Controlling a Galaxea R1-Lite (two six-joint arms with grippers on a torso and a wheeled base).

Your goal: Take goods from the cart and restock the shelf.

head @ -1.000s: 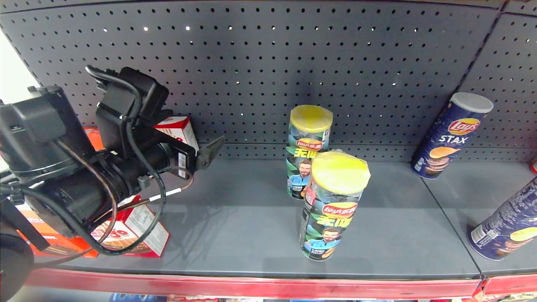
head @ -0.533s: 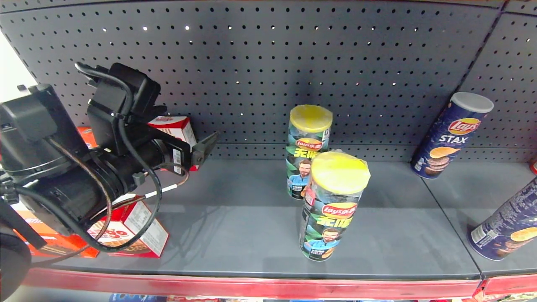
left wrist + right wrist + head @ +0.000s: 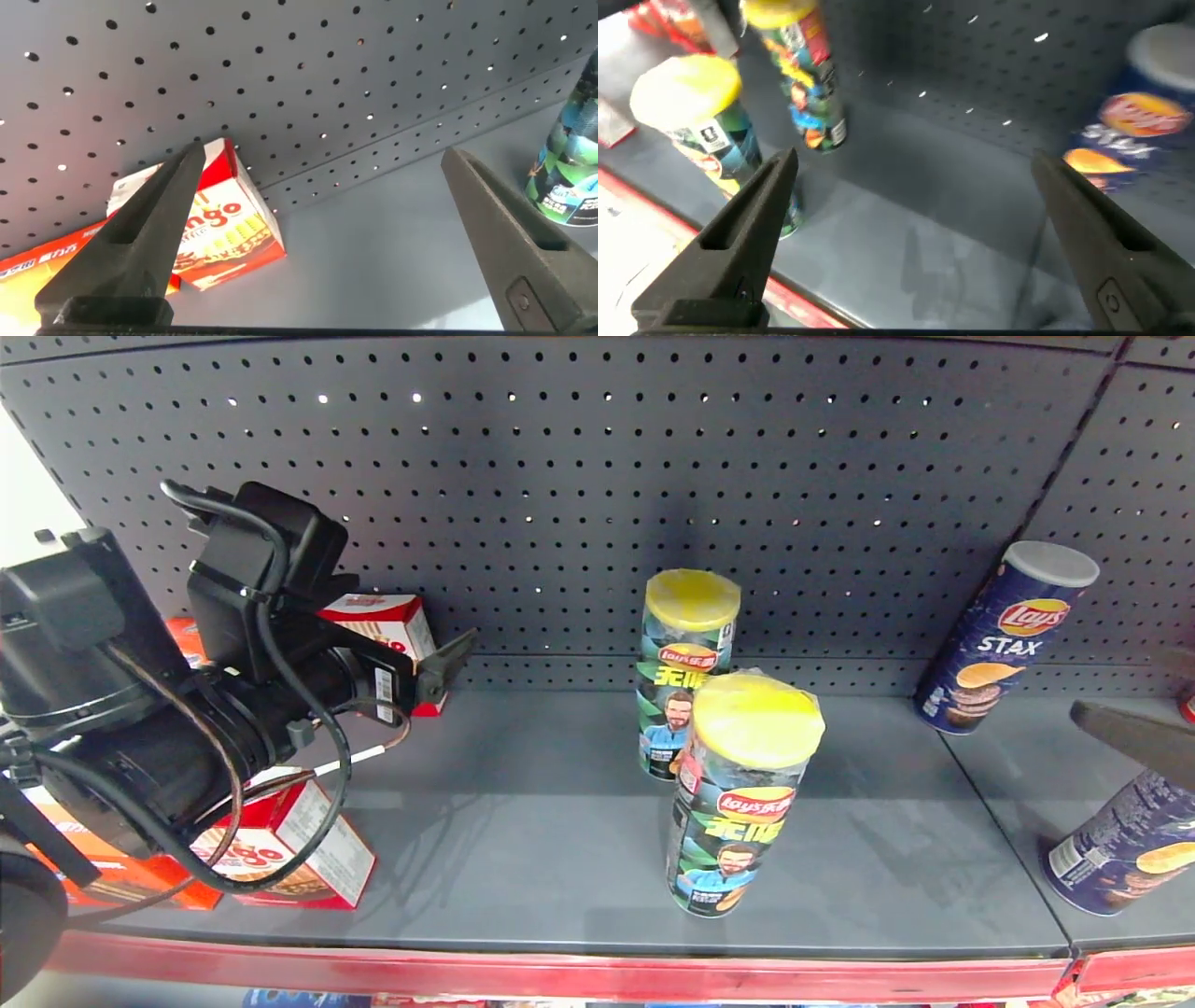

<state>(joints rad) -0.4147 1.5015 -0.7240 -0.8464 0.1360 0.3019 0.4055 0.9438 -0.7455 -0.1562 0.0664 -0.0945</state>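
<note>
Left claw (image 3: 322, 157) drew back leftward; right claw (image 3: 915, 161) entered.

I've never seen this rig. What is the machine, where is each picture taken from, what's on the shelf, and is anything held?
It is a two-armed robot facing a shop shelf. The head view looks down from its head; each wrist view looks out between that arm's two dark fingers. The left gripper and right gripper are both open and hold nothing. On the shelf stand two yellow-lidded cans, with red boxes to the robot's left and blue cans to its right.
</note>
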